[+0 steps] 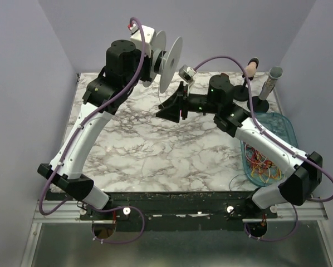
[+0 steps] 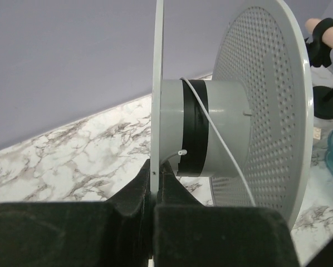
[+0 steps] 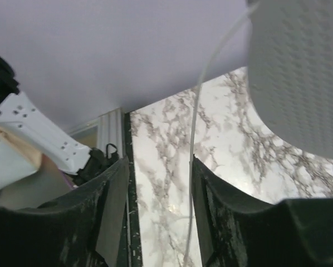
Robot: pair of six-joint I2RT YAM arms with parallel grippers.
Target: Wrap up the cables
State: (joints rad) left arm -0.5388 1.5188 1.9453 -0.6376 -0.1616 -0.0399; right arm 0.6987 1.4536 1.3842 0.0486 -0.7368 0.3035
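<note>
Seen from above, a blue basket (image 1: 283, 128) is sitting at the right edge of the marble table (image 1: 155, 150). The cables (image 1: 261, 164), a tangle of red, orange, yellow and green threads, are lying inside it, partly hidden under the right arm. Two black stands (image 1: 259, 104) are standing just beyond it, at the far right. The left gripper (image 1: 153, 55) is holding a white reel (image 1: 170, 64) above the far side of the table. The right gripper (image 1: 172, 107) is hovering just beside the reel, though this view is not showing how its fingers stand.

The left wrist camera is showing what the top view is not. The left fingers (image 2: 134, 196) are pressing together on the thin edge of the reel's near disc. A white cord (image 2: 222, 146) is crossing the grey hub over a band of black tape (image 2: 193, 128), and the far disc is perforated. A sliver of the basket is showing at the right edge.

In the right wrist view, the fingers (image 3: 112, 211) are spread apart. The cord is running down between them, close to the right one, with open space on its left.
</note>
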